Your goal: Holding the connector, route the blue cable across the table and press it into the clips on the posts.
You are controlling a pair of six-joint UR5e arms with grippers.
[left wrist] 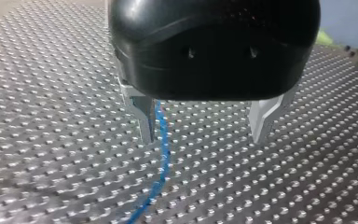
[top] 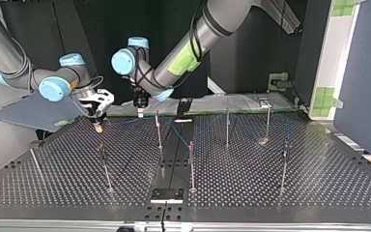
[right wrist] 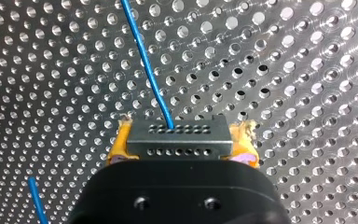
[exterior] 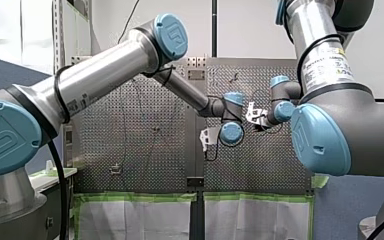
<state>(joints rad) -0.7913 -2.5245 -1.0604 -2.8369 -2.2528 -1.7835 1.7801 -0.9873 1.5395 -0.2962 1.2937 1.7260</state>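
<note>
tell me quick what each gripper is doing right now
left gripper: open, the blue cable passing ungripped between its fingers
right gripper: shut on the connector

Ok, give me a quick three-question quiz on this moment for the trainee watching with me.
1. True or false: my left gripper is shut on the blue cable.
2. What does my right gripper hold? A a post; B the connector; C nothing.
3. Fill in: my right gripper's pads are ___.
Key: 1 false, it is open; 2 B; 3 yellow.
</note>
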